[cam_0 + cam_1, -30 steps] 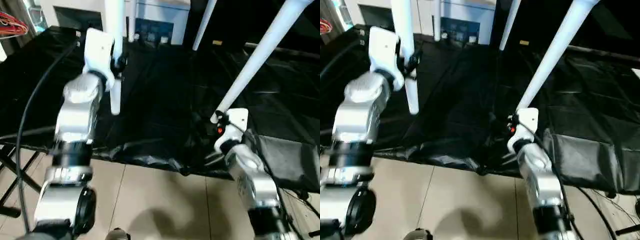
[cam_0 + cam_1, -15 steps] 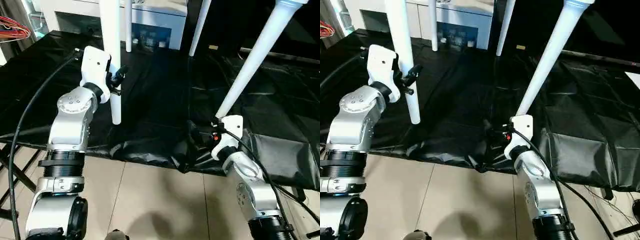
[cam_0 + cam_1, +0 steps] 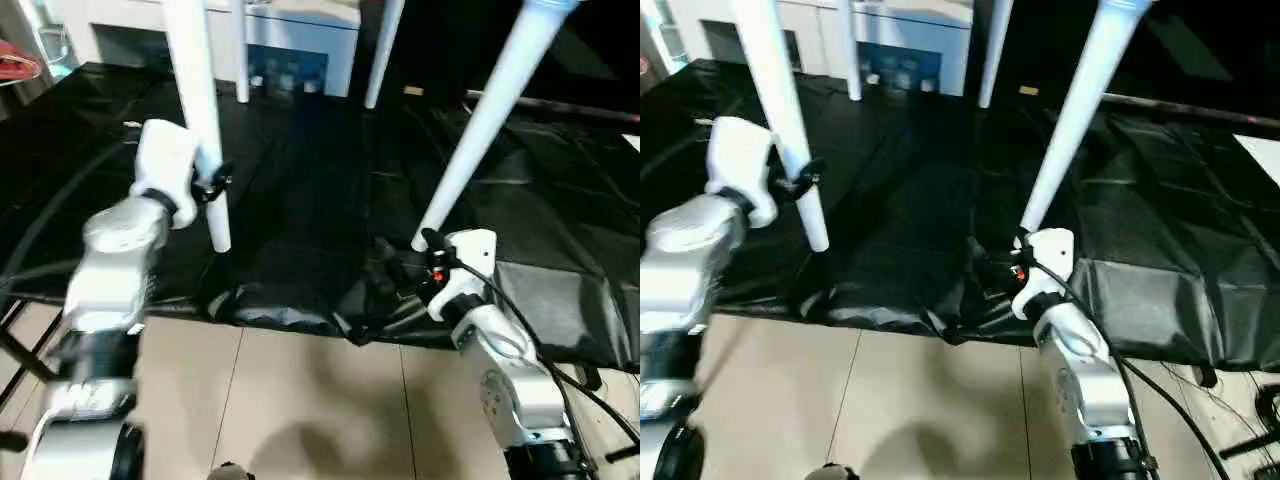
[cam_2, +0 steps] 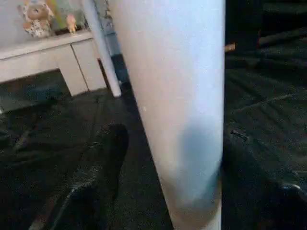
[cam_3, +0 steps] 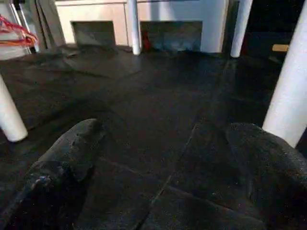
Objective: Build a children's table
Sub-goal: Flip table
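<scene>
White plastic throughout the children's table [image 3: 480,120]: long, smooth, round legs tapering downward, feet planted on a crumpled black sheet [image 3: 300,200]. Near-left leg [image 3: 200,120] standing upright between the left gripper's [image 3: 218,182] fingers [image 4: 96,167], straddled loosely, with a gap visible beside one finger. Near-right leg [image 3: 1070,120] slanting across the head views, its foot just beside the right gripper [image 5: 165,129], spread wide and holding nothing. Two far legs [image 3: 240,50] standing before a white cabinet [image 3: 300,20]. Small toy bear [image 4: 36,19] perched on a shelf behind.
</scene>
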### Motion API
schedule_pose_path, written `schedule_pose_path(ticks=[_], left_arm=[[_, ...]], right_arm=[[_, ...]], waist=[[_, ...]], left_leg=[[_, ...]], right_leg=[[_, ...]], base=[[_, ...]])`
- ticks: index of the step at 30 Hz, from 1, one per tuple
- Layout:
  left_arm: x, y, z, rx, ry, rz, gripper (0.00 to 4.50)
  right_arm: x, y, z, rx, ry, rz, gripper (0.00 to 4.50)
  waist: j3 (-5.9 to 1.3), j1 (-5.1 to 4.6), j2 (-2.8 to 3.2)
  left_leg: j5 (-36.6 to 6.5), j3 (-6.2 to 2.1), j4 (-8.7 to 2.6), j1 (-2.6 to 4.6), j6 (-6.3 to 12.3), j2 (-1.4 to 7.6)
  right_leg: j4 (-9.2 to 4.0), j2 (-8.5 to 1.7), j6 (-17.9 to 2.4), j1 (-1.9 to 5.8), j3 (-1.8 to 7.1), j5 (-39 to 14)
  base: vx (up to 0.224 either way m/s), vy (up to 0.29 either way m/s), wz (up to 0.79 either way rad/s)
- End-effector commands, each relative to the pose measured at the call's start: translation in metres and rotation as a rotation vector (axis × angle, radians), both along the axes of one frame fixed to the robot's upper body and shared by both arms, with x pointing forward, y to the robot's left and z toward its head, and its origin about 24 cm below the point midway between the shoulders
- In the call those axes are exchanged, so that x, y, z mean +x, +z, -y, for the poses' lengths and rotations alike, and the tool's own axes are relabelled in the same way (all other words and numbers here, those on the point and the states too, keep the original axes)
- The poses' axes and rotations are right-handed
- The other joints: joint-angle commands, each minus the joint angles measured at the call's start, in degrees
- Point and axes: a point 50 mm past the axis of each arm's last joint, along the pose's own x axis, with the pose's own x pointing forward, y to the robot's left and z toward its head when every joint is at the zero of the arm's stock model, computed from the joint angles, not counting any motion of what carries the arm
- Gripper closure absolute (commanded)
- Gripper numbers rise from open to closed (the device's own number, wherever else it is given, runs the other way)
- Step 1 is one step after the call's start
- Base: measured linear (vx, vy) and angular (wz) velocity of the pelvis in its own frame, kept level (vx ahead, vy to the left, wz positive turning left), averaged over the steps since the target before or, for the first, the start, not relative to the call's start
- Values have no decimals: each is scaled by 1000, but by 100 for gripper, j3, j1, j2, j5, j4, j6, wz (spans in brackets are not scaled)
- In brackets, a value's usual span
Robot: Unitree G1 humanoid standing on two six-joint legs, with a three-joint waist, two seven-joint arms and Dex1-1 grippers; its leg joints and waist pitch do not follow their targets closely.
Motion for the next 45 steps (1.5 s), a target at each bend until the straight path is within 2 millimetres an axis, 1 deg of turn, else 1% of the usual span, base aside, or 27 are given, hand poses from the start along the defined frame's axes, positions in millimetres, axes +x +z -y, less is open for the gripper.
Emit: schedule_pose_path(ticks=[1, 4, 5, 7, 8, 9, 11, 12, 13, 18, 20, 21, 22, 24, 25, 26, 27, 28, 31, 32, 33, 34, 35, 38, 40, 43, 45], left_arm=[[-10, 3, -4, -26, -16, 16, 88], [-20, -4, -10, -50, -26, 13, 76], [-26, -10, -14, -34, -19, 1, 68], [-32, -16, -17, -19, -12, -15, 55], [-40, -23, -21, -15, -8, -41, 55], [-45, -25, -23, -23, -11, -53, 55], [-49, -26, -24, -32, -18, -56, 55], [-56, -26, -24, -55, -35, -54, 55], [-56, -26, -24, -55, -35, -54, 55], [-76, -33, -19, -75, -124, -87, 55], [-83, -35, -14, -79, -158, -105, 55], [-87, -37, -12, -80, -178, -117, 55], [-90, -38, -10, -81, -189, -125, 55], [-96, -39, -7, -78, -215, -145, 55], [-96, -39, -6, -78, -219, -147, 55], [-98, -39, -6, -80, -225, -152, 55], [-99, -38, -6, -82, -228, -155, 55], [-100, -38, -6, -82, -231, -159, 55], [-105, -37, -5, -83, -248, -175, 55], [-108, -36, -3, -85, -261, -186, 55], [-112, -36, -3, -85, -268, -194, 55], [-113, -36, -3, -84, -271, -198, 55], [-117, -36, -4, -83, -271, -208, 55], [-124, -37, -5, -79, -274, -230, 55], [-131, -38, -4, -71, -283, -252, 55], [-132, -37, -3, -71, -282, -254, 55], [-132, -37, -3, -67, -285, -258, 55]], right_arm=[[-1, 8, 14, -4, -36, 58, 0], [-1, 10, 23, -4, -71, 83, 0], [0, 12, 29, -14, -91, 97, 0], [1, 13, 34, -29, -110, 109, 0], [5, 16, 43, -50, -132, 118, 0], [8, 16, 47, -63, -136, 114, 0], [11, 16, 51, -88, -140, 108, 0], [17, 18, 58, -107, -157, 105, 0], [17, 18, 58, -107, -157, 105, 0], [39, 28, 73, -113, -203, 120, 0], [50, 32, 76, -97, -201, 121, 0], [57, 35, 78, -84, -199, 116, 0], [62, 36, 78, -75, -197, 112, 0], [78, 40, 76, -48, -122, 78, 0], [80, 41, 75, -42, -105, 70, 0], [85, 42, 74, -44, -84, 58, 0], [88, 43, 73, -47, -73, 52, 0], [90, 44, 71, -49, -57, 45, 0], [100, 50, 68, -58, -52, 23, 0], [105, 53, 68, -46, -63, 12, 0], [107, 56, 69, -46, -85, 10, 0], [108, 58, 69, -47, -94, 10, 0], [110, 60, 69, -47, -101, 8, 0], [113, 61, 64, -51, -79, -8, 0], [112, 57, 57, -72, 11, -52, 0], [107, 48, 50, -125, 155, -86, 0], [100, 44, 48, -157, 310, -86, 0]], waist=[[-383, -8, 99], [-371, -17, 79], [-352, -19, 56], [-335, -28, 66], [-337, -27, 55], [-323, -52, 33], [-326, -47, 44], [-317, -59, 10], [-325, -53, 26], [-314, -115, -31], [-317, -133, -46], [-310, -191, -72], [-323, -169, -64], [-305, -152, -45], [-283, -187, -56], [-258, -166, -51], [-273, -135, -44], [-237, -118, -21], [-214, -97, -57], [-221, -102, -41], [-182, -97, -78], [-190, -86, -62], [-150, -74, -59], [-121, -57, -68], [-125, -37, -92], [-108, -14, -72], [-106, 14, -106]], left_leg=[[-2040, 15, -442, 229, -280, 66], [-2147, 24, -437, 233, -278, 58], [-2289, 24, -443, 233, -283, 52], [-2487, 10, -452, 237, -311, 55], [-2598, 9, -443, 268, -321, 54], [-2641, 5, -455, 243, -322, 53], [-2797, 3, -436, 293, -340, 50], [-2814, -4, -446, 262, -336, 43], [-2861, -20, -442, 272, -353, 52], [-2939, -21, -426, 257, -331, 34], [-2888, -14, -423, 244, -323, 29], [-2885, -28, -433, 201, -313, 24], [-2812, -29, -433, 194, -307, 23], [-2867, 3, -406, 250, -268, 31], [-2970, -12, -407, 219, -261, 21], [-2958, -15, -427, 204, -252, 13], [-2870, -2, -411, 223, -241, 22], [-2857, 4, -413, 232, -237, 29], [-2761, 8, -418, 222, -221, 41], [-2767, 1, -418, 223, -225, 43], [-2680, 1, -432, 177, -205, 33], [-2637, 8, -425, 191, -198, 41], [-2535, 17, -421, 189, -168, 45], [-2321, 30, -413, 170, -78, 38], [-2019, 38, -404, 148, 8, 47], [-1674, 58, -381, 139, 112, 53], [-1548, 66, -370, 135, 169, 56]], right_leg=[[-292, -152, -869, 172, 94, -1172], [-319, -144, -794, 152, 104, -1405], [-340, -144, -729, 134, 105, -1664], [-367, -149, -622, 119, 109, -2016], [-389, -146, -563, 89, 111, -2212], [-404, -140, -519, 99, 110, -2319], [-422, -136, -507, 47, 106, -2485], [-434, -131, -483, 67, 98, -2537], [-410, -153, -512, 63, 92, -2549], [-445, -156, -458, 44, 78, -2788], [-434, -136, -457, 50, 78, -2693], [-406, -130, -521, 79, 63, -2634], [-399, -136, -516, 105, 56, -2587], [-403, -112, -591, 25, 79, -2447], [-383, -102, -651, 41, 66, -2461], [-403, -105, -632, 58, 58, -2492], [-401, -110, -660, 44, 71, -2378], [-392, -98, -708, 14, 80, -2263], [-347, -90, -847, 19, 77, -2044], [-321, -92, -902, 30, 73, -2007], [-314, -93, -937, 58, 63, -1936], [-301, -96, -966, 53, 71, -1878], [-295, -95, -999, 31, 78, -1751], [-268, -80, -1047, 55, 79, -1545], [-250, -86, -1083, 81, 76, -1282], [-206, -67, -1222, 92, 79, -896], [-192, -75, -1265, 119, 80, -783]], base=[[0, 0, 0], [0, 0, 0], [0, 0, 0], [0, 0, 0], [0, 0, 0], [0, 0, 0], [0, 0, 0], [0, 0, 0], [0, 0, 0], [0, 0, 0], [0, 0, 0], [0, 0, 0], [0, 0, 0], [0, 0, 0], [0, 0, 0], [0, 0, 0], [0, 0, 0], [0, 0, 0], [0, 0, 0], [0, 0, 0], [0, 0, 0], [0, 0, 0], [0, 0, 0], [0, 0, 0], [0, 0, 0], [0, 0, 0], [0, 0, 0]])
